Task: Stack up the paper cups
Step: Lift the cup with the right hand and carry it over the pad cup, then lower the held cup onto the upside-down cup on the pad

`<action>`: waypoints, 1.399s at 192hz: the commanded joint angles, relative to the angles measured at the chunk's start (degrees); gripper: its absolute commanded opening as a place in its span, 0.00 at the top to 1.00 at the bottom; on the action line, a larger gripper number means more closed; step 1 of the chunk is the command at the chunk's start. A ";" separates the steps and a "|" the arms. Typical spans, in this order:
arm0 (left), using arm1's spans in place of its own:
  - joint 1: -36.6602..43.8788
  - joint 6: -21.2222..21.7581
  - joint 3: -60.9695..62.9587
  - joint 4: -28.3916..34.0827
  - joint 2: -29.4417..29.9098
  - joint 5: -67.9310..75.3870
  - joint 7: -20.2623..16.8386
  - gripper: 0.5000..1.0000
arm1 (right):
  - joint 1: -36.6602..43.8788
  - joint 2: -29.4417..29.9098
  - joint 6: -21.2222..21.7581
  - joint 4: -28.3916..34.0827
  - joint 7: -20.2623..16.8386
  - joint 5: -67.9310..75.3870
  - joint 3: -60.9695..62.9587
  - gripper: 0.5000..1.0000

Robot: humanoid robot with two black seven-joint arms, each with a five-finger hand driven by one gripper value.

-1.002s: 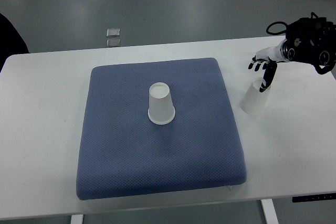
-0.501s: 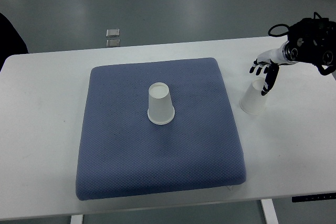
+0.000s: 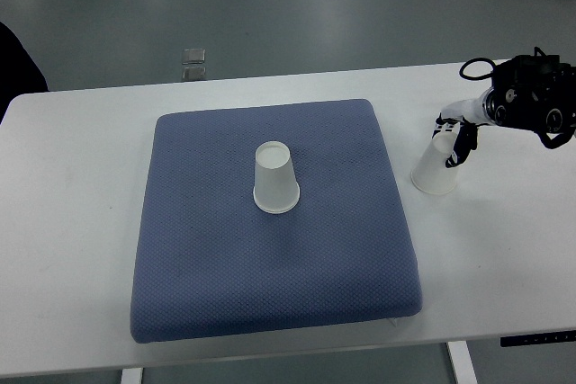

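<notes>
hand: my right hand (image 3: pixel 456 135) wraps the near cup (image 3: pixel 436 168), fingers curled on its top
other cup (image 3: pixel 274 178): far left, on the pad (image 3: pixel 270 222)

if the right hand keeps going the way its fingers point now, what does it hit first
Most likely the paper cup standing upside down on the white table. The right hand sits at its top with fingers pointing down along it. Depth is hard to judge from this one view, so contact may already exist.
</notes>
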 commanded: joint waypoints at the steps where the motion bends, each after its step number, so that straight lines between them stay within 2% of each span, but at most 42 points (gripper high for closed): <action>1: 0.00 0.00 0.03 0.00 0.00 0.00 0.00 0.00 | 1.97 -0.88 1.03 0.52 -0.08 0.16 -0.13 1.00; 26: 0.00 0.00 0.03 0.00 0.00 0.00 0.00 0.00 | 10.85 -2.82 6.12 4.13 -0.08 -0.55 -1.01 1.00; 71: 0.00 0.00 0.03 0.00 0.00 0.00 0.00 0.00 | 33.34 -8.00 17.02 13.44 -0.08 -4.33 -0.83 0.98; 105: 0.00 0.00 0.03 -0.09 0.00 0.00 0.00 0.00 | 39.59 -8.00 20.80 14.76 -0.08 -4.41 -0.22 0.97; 148: 0.00 0.00 0.11 -0.09 0.00 0.00 0.00 0.00 | 41.17 -4.05 20.54 15.64 -0.17 -3.80 4.62 0.97; 196: 0.00 0.00 0.03 0.09 0.00 0.00 0.00 0.00 | 42.93 8.43 19.75 15.11 -0.17 3.94 5.58 0.96; 224: 0.00 0.00 0.03 0.00 0.00 0.00 0.00 0.00 | 41.87 14.93 17.29 14.50 -0.08 5.96 5.58 0.95; 249: 0.00 0.00 0.03 0.00 0.00 0.00 0.00 0.00 | 39.76 18.10 16.85 13.09 0.01 6.13 5.67 0.95; 268: 0.00 0.00 0.03 0.00 0.00 0.00 0.00 0.00 | 38.53 18.19 16.76 11.86 0.10 6.75 5.67 0.95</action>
